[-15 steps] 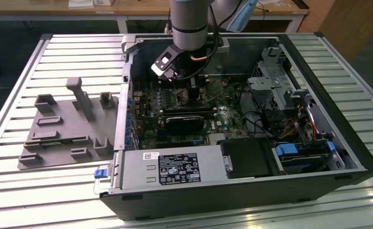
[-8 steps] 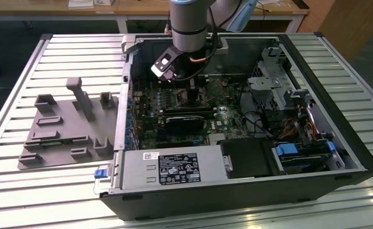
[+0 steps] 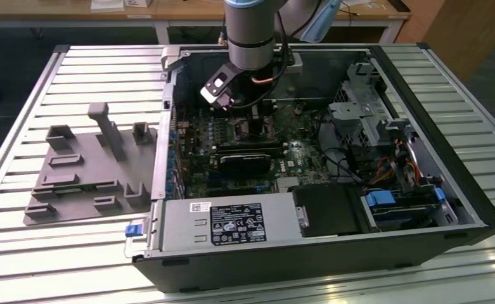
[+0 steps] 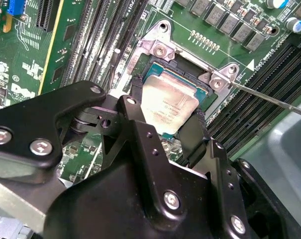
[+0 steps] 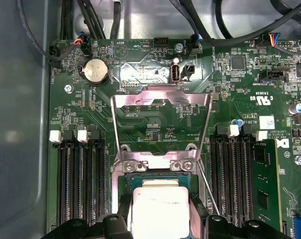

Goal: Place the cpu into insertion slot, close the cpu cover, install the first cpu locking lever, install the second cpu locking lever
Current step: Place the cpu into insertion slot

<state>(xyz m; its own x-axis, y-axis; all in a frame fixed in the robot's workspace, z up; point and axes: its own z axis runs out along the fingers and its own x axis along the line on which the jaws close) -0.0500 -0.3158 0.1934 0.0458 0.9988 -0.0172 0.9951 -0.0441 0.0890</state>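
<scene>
1. In the exterior view, an open computer case (image 3: 332,263) lies on its side on a slatted desk (image 3: 103,69). A grey moulded holder (image 3: 78,183) sits just beside the case, towards the exterior view's left. The arm (image 3: 249,31) reaches down into the case, and its gripper (image 3: 249,119) is low over the green motherboard (image 3: 302,158), above the cpu slot.
2. In the second wrist view, the gripper (image 4: 162,124) pinches the cpu (image 4: 169,102) by two opposite edges, with one black finger (image 4: 129,110) on each side. The chip's pale metal top faces up and sits right over the insertion slot (image 4: 157,70), whose dark rim shows past the far edge of the chip. I cannot tell whether the chip is fully seated. A thin metal lever rod (image 4: 269,97) runs out from the corner of the slot, raised off the board.
3. In the first wrist view, the cpu cover (image 5: 140,101) is swung open and lies back over the board, away from the slot, hinged at the slot's edge. The cpu (image 5: 160,204) is in the slot (image 5: 157,177) between the gripper fingers (image 5: 121,211), with memory slots (image 5: 83,184) on both sides
</scene>
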